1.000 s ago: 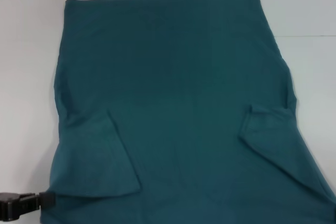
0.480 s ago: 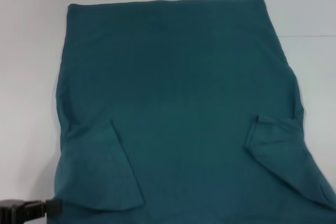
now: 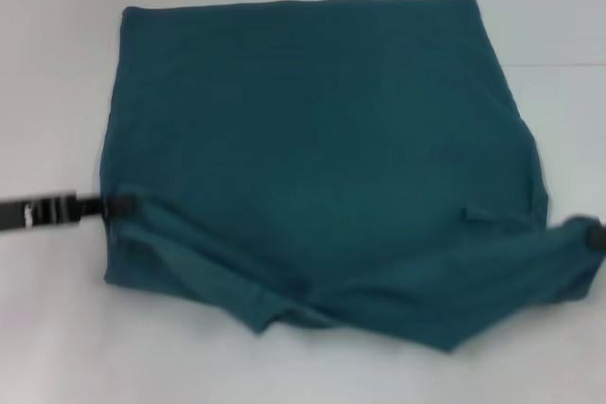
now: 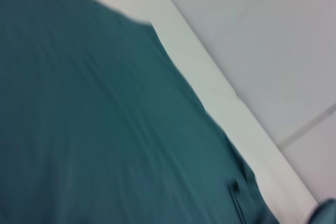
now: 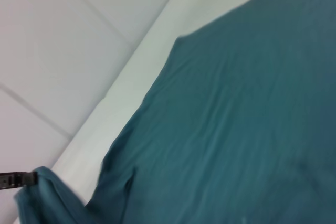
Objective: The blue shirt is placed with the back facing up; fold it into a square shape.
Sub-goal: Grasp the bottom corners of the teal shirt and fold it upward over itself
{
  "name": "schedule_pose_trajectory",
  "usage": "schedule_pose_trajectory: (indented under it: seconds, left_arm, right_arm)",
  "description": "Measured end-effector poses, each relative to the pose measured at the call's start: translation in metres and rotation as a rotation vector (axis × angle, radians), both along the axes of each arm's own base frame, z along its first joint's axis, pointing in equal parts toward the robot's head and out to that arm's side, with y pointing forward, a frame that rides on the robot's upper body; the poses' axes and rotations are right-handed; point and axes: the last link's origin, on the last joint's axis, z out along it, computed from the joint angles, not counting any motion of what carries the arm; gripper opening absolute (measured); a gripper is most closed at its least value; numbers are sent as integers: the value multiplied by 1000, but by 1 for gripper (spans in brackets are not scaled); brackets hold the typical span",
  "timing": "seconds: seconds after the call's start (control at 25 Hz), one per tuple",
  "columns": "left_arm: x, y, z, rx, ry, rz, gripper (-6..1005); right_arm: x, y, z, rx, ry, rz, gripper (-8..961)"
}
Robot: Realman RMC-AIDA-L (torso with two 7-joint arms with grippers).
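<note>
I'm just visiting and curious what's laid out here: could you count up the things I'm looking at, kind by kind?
Large dark teal-blue soft-fabric shirt, near edge lifted and folding over: 1
Black robot grippers, left gripper and right gripper, each at a side edge of the shirt: 2
Plain white table under it all: 1
Total: 4

I see the blue shirt [image 3: 322, 139] as one plain dark teal-blue — no lettering or pattern on the side facing up. The counter [image 3: 57, 328] under it reads pale whitish-grey. The left end effector [image 3: 118, 205] is black with a small white marking, and the right end effector [image 3: 595, 237] is black too.
</note>
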Motion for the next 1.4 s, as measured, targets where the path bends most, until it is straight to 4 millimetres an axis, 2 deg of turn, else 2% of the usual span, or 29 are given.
schedule_pose_trajectory:
  seconds: [0.12, 0.16, 0.2, 0.52, 0.64, 0.68, 0.88, 1.12, 1.4]
  left_arm:
    - [7, 23, 2, 68, -2, 6, 15]
    - [7, 23, 2, 68, -2, 6, 15]
    - [12, 40, 4, 133, -4, 17, 15]
    - [22, 78, 5, 317, -43, 62, 14]
    - [24, 89, -1, 368, -39, 78, 14]
    - [25, 96, -6, 393, -27, 89, 14]
    - [27, 110, -20, 451, 16, 107, 15]
    - [32, 121, -32, 492, 79, 112, 15]
    - [30, 121, -38, 509, 94, 142, 14]
  right_arm:
    - [-10, 26, -2, 38, -29, 10, 23]
    - [-12, 34, -3, 53, -38, 8, 23]
    - [-14, 39, -4, 65, -43, 8, 23]
    - [-28, 89, -5, 222, -92, -25, 23]
    - [-36, 110, -16, 264, -138, -34, 23]
    - [-36, 110, -16, 264, -138, -34, 23]
    - [-49, 138, -28, 348, -223, -40, 23]
    - [-70, 167, -34, 411, -301, -12, 22]
    - [-76, 179, -39, 422, -364, -23, 35]
